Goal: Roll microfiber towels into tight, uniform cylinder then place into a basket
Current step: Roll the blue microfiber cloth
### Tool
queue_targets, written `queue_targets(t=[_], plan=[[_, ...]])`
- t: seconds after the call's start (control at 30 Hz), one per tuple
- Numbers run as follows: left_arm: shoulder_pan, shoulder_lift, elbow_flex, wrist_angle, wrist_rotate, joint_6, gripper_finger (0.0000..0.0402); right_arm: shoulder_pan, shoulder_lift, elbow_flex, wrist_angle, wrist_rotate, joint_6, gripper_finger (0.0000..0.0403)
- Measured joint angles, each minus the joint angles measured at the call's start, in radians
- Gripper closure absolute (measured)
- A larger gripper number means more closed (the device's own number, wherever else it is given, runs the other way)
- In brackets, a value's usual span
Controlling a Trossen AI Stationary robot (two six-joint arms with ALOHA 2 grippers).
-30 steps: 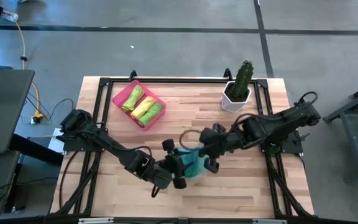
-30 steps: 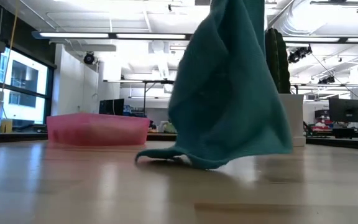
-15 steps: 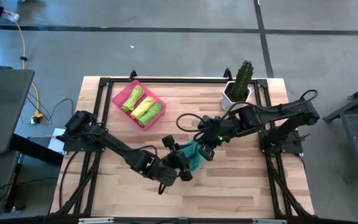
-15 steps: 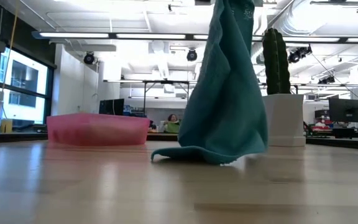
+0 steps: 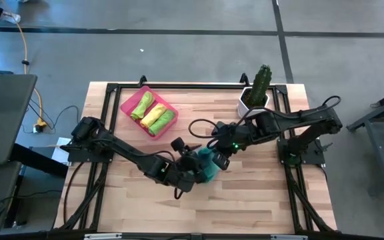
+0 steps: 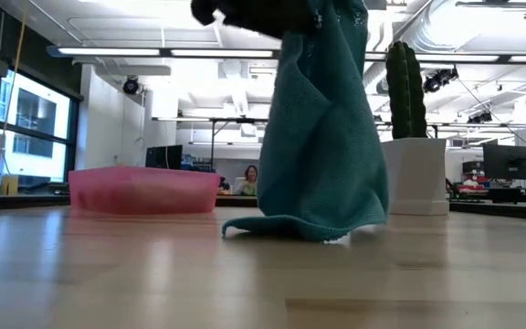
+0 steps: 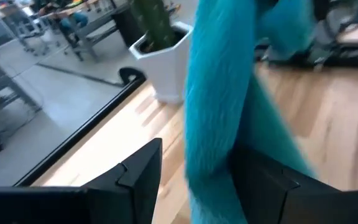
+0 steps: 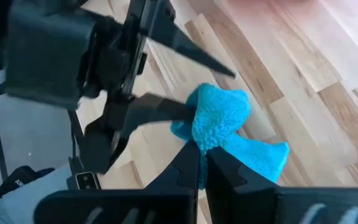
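My right tool (image 8: 199, 163) is pinched shut on the teal towel (image 5: 209, 163), which hangs with its lower edge on the table (image 5: 245, 200), near the cactus pot (image 5: 255, 100). My left tool (image 7: 194, 177) is spread around the hanging cloth. Three rolled towels (image 5: 151, 113) lie in the pink basket (image 5: 127, 105).

High view: straight down over whole bench (image 5: 259, 200). Low view: bench-level, facing room, close to hanging teal towel (image 6: 322, 137). Both wrist views look closely at that towel.
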Motion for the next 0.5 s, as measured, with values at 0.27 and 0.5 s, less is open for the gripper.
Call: queue_targets(t=[0.27,0.5], plan=[[0.000,0.000,0.000,-0.244,0.085,-0.220,0.0229,0.001,0.000,0.000,-0.005,-0.011,-0.064,0.0401],[-0.021,0.000,0.000,-0.464,0.172,-0.421,0.0229,0.001,0.000,0.000,-0.005,-0.011,-0.089,0.0401]])
